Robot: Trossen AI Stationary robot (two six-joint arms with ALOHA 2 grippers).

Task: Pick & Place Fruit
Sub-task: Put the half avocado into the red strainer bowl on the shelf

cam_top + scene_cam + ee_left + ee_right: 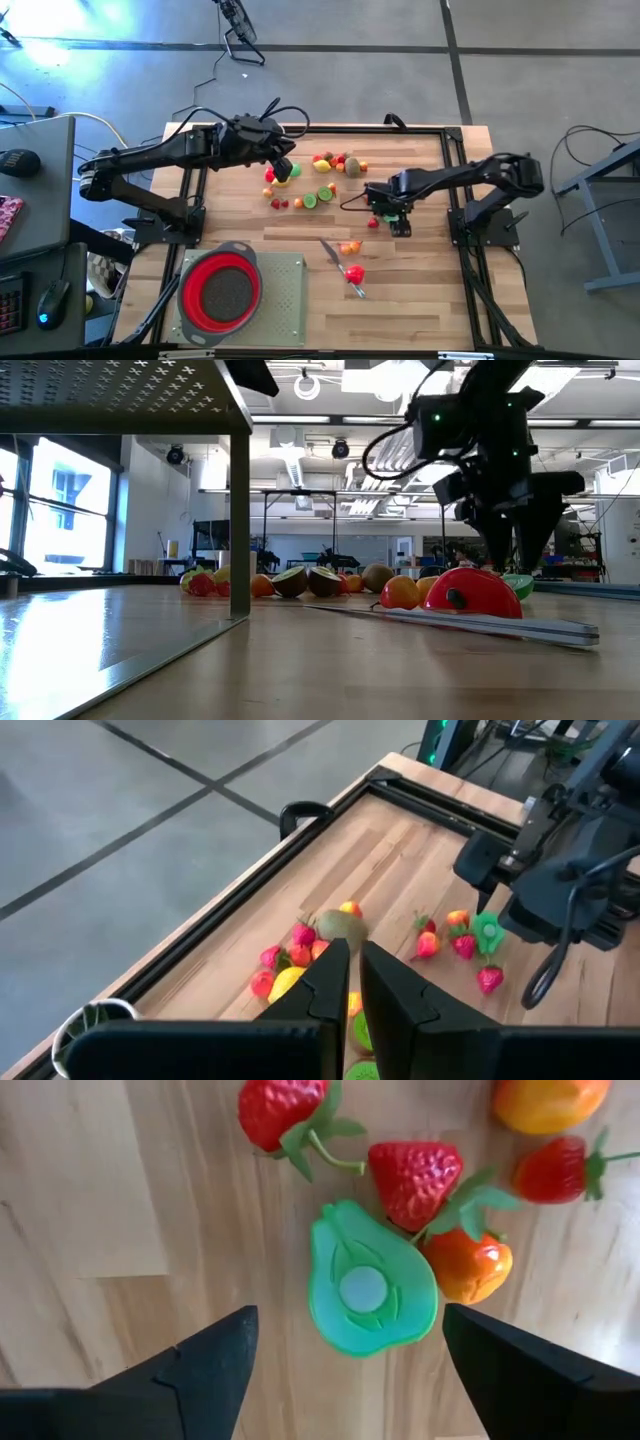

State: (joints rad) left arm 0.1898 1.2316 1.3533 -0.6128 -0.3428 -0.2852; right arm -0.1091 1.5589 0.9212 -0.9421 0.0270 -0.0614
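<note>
Orange fruit (548, 1102) cut off

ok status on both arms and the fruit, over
Right gripper open, low over green pear half. Left gripper shut, empty, above fruit pile. Strawberries crowd the pear half.

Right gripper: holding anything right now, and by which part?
Nothing is held. The right gripper stands open above the green pear half, fingers either side, not touching it.

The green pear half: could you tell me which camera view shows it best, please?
The right wrist view: the green pear half lies flat side up, filling mid-frame between the open right end effector's fingers. The left wrist view shows it small; the high view partly hides it under the arm; the low view shows only a green sliver.
</note>
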